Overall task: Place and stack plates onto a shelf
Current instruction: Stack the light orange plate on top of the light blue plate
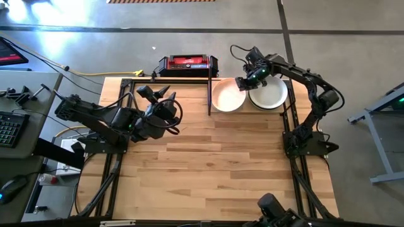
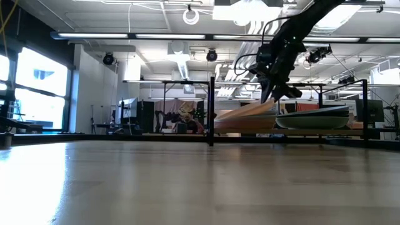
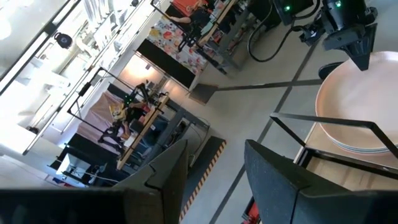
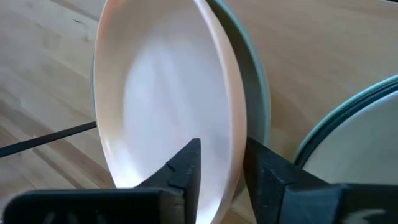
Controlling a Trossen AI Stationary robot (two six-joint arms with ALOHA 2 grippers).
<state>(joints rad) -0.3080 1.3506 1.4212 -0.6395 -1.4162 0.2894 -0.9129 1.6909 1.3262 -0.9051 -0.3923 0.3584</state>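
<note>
A pink plate [image 4: 161,93] lies tilted on a pale green plate [image 4: 255,81] on the shelf [image 1: 209,101], just right of its upright divider. The pink plate's divider-side edge is low and its other edge is raised [image 2: 244,112]. My right gripper [image 4: 224,165] stands open over that raised edge, pointing steeply down, one finger on each side of the rim. A second stack of plates [image 1: 270,94] sits right beside it. My left gripper [image 3: 217,180] waits open and level above the table's left half [image 1: 158,94], holding nothing. My right gripper straddles the pink plate's raised rim [image 4: 238,158] from above, with one finger [image 4: 186,168] over the plate's hollow and one outside. The gap is wider than the rim. The outer finger [image 4: 267,177] lies close to the rim; I cannot tell whether it touches.
A red-and-black box [image 1: 187,63] stands on the floor beyond the shelf. The shelf's black rod frame [image 3: 323,124] stands beside the plates. The wide wooden table top [image 1: 214,170] lies bare in front of the shelf.
</note>
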